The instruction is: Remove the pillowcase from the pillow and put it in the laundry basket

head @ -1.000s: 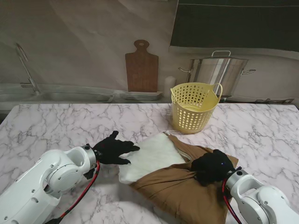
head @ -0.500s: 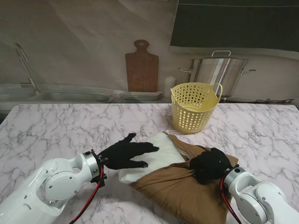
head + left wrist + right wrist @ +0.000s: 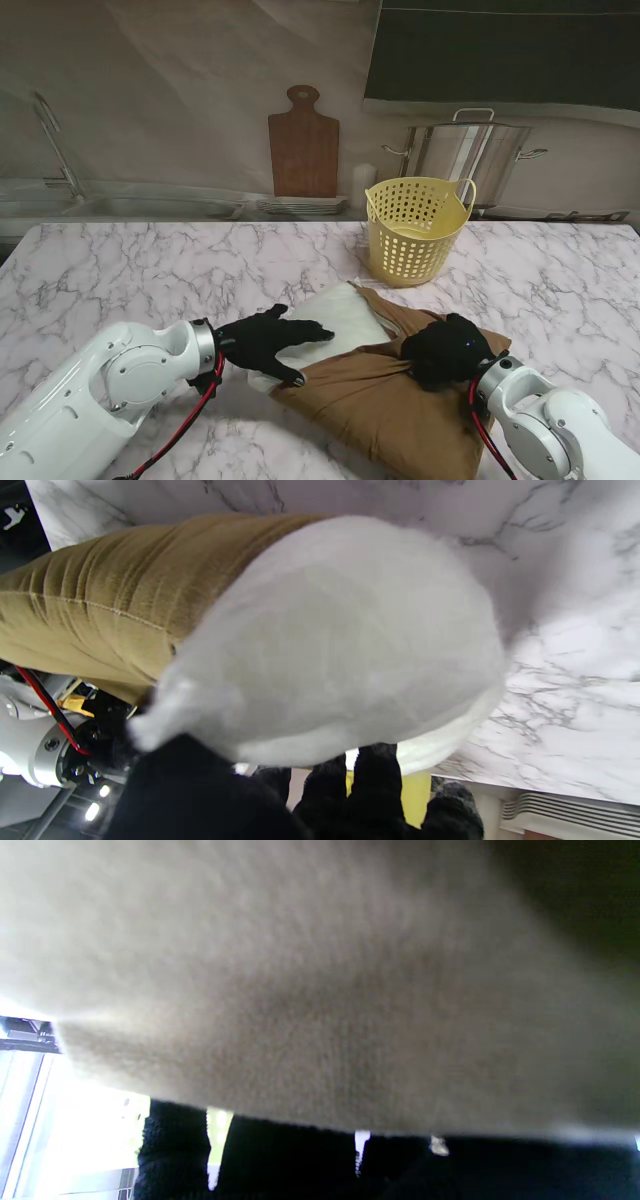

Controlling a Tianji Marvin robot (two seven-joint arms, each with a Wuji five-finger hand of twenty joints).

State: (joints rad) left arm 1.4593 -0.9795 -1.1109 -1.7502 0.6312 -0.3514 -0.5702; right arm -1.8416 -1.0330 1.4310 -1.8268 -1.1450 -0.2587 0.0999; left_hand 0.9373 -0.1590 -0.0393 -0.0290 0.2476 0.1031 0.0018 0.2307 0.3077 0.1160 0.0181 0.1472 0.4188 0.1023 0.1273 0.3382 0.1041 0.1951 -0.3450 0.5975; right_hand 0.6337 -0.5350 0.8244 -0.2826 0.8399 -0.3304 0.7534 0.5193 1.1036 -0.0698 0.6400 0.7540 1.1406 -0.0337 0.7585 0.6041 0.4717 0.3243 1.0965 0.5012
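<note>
A white pillow [image 3: 335, 312] pokes out of a brown pillowcase [image 3: 375, 400] on the marble table, near me and right of centre. My left hand [image 3: 268, 341] lies on the pillow's bare white end [image 3: 330, 645], fingers spread over it and curling round its near edge. My right hand [image 3: 448, 350] is closed on a bunched fold of the pillowcase near its opening; brown cloth [image 3: 320, 985] fills the right wrist view. The yellow laundry basket [image 3: 414, 229] stands upright farther from me, beyond the pillow.
A steel stockpot [image 3: 467, 158] and a wooden cutting board [image 3: 303, 143] stand along the back wall. A sink with a tap [image 3: 60, 150] is at the far left. Bare marble [image 3: 140, 270] lies left of the pillow.
My left hand swung right from beside the pillow onto its white end. My right hand crept slightly left with the bunched cloth.
</note>
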